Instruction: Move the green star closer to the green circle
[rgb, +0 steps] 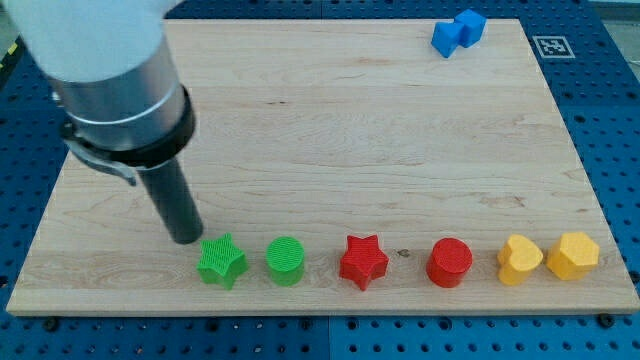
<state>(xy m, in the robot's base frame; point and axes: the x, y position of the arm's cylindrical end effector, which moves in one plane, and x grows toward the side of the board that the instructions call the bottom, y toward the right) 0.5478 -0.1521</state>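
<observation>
The green star (221, 260) lies near the view's bottom left on the wooden board (350, 130). The green circle (285, 261) sits just to its right with a small gap between them. My tip (187, 238) rests on the board just up and left of the green star, close to it or touching its upper left point. The arm's grey body fills the view's top left and hides the board behind it.
A row continues to the right along the bottom: a red star (363, 261), a red circle (449, 263), a yellow heart (519, 259) and a yellow hexagon (572, 254). Two blue blocks (457, 32) sit touching at the top right. The board's bottom edge is near the row.
</observation>
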